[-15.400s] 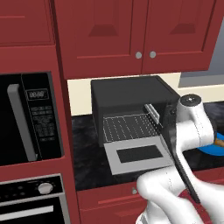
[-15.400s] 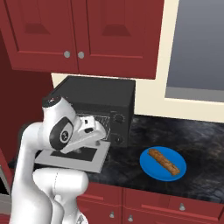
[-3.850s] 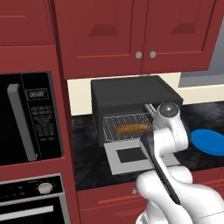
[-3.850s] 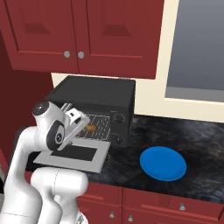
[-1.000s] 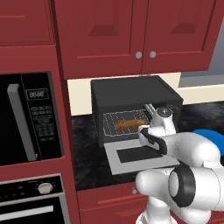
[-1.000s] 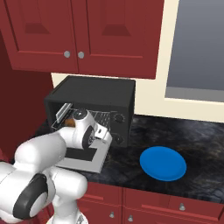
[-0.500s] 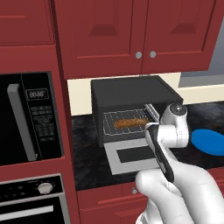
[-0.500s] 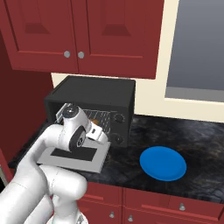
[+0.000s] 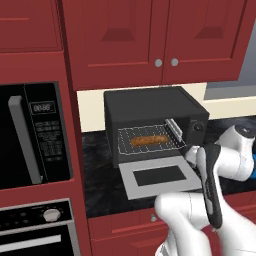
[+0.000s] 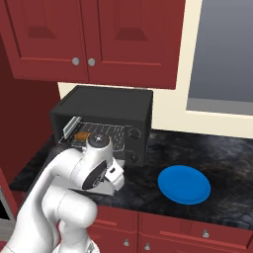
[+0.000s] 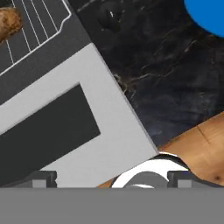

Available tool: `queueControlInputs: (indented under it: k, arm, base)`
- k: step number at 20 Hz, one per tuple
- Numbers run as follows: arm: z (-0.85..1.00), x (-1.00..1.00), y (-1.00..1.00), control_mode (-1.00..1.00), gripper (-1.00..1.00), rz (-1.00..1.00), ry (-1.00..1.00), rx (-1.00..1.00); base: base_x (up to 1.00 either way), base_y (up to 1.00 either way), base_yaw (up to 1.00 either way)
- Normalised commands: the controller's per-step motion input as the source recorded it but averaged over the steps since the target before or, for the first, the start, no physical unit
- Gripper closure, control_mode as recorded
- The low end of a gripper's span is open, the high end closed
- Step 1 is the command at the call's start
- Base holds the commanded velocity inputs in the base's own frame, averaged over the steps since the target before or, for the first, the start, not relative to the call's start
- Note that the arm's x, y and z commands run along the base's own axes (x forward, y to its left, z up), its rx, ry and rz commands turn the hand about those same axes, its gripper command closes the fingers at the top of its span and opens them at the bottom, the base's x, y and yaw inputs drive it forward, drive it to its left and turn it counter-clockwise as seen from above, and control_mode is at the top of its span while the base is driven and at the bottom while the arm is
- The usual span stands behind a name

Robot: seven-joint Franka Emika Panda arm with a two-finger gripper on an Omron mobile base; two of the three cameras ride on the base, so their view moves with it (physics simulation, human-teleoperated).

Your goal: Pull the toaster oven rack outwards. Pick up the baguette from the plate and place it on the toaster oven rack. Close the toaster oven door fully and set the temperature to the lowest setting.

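Observation:
The black toaster oven (image 9: 155,107) (image 10: 113,111) stands on the dark counter. Its door (image 9: 160,176) (image 11: 109,131) hangs open and flat. The wire rack (image 9: 150,139) (image 11: 35,26) sits inside the oven mouth, and the baguette (image 9: 149,140) (image 10: 81,134) (image 11: 8,19) lies on it. To the right, the blue plate (image 10: 184,184) (image 11: 208,15) is bare. My gripper (image 11: 111,179) hovers above the door's front right corner, looking down. It is open, with nothing between its fingertips (image 11: 43,178).
The oven's knobs (image 9: 199,127) (image 10: 133,132) sit on its right panel. A built-in microwave (image 9: 35,132) and a lower oven (image 9: 40,235) stand to the left. Red cabinets hang above. Bare counter (image 11: 166,78) lies between the door and the plate.
The arm has swung and folded down to the right, and the hand has drawn back from the oven mouth to the door's front corner. The baguette has stayed on the rack.

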Motion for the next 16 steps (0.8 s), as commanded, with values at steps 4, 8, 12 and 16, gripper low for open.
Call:
queueControlInputs:
  k: [4,8,12,16]
  arm:
    - [-0.11,-0.60,-0.20,-1.00,-1.00,-0.16,0.12,0.25]
    - [-0.35,-0.51,0.00,-1.00,-1.00,-0.17,0.01,0.14]
    - [-0.35,0.04,0.00,-1.00,-1.00,-0.14,-0.04,0.08]
    - [-0.34,0.26,0.00,-1.00,-1.00,-0.13,-0.04,0.07]
  base:
    - [0.00,0.00,0.00]
    - [0.00,0.00,0.00]
    - [0.00,0.00,0.00]
    - [0.00,0.00,0.00]
